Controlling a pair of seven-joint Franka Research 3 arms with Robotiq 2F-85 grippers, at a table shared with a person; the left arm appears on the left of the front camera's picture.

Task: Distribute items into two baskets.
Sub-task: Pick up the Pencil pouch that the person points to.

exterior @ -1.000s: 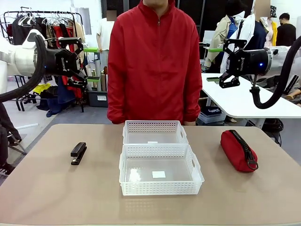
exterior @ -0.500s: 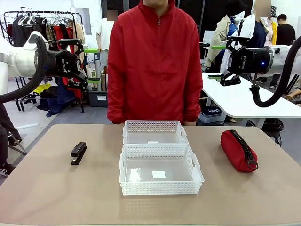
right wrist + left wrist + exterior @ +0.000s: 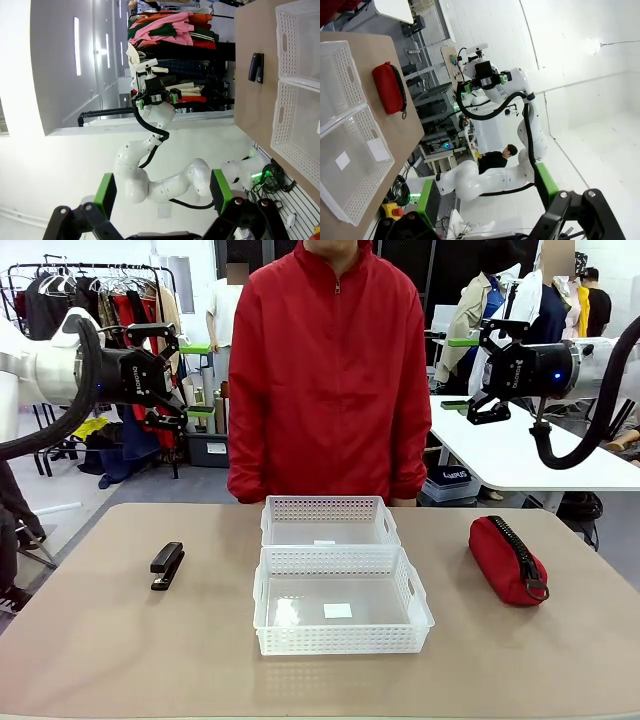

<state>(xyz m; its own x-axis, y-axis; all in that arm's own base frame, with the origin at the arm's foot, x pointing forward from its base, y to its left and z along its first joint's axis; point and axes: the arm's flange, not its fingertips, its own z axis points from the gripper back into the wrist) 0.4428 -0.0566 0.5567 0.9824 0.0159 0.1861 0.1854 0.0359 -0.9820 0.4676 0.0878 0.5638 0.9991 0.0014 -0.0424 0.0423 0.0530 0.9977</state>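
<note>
Baskets, 2 of them, shallow and rectangular in white plastic with lattice-perforated sides, sit on the tan matte table [image 3: 120, 660]. Nearest the camera is one basket [image 3: 340, 638], with rounded corners, slot handles in its short walls and a smooth floor where a small white label [image 3: 338, 611] lies flat.

Left of the near basket and well apart from it lies the small black elongated stapler [image 3: 166, 564], hard and slightly glossy, its long axis running away across the table. Right of the near basket, also well apart, lies the soft red fabric pouch [image 3: 505, 560], plump and rounded, with a black zipper [image 3: 525, 550] along its top.

Touching the near basket's far wall is the other basket [image 3: 325, 508], of the same lattice, with its own white label [image 3: 324, 542] against its near wall.

Behind the near basket, past the table's far edge, stands a person in a smooth red zipped jacket [image 3: 330, 380], arms down.

High above and left of the near basket hangs the left gripper [image 3: 195, 377], black with green pads, jaws wide apart and pointing toward the person. High above and right of the near basket hangs the right gripper [image 3: 468, 378], jaws likewise wide apart. In each wrist view, the 2 green-padded fingers stand widely spread.
</note>
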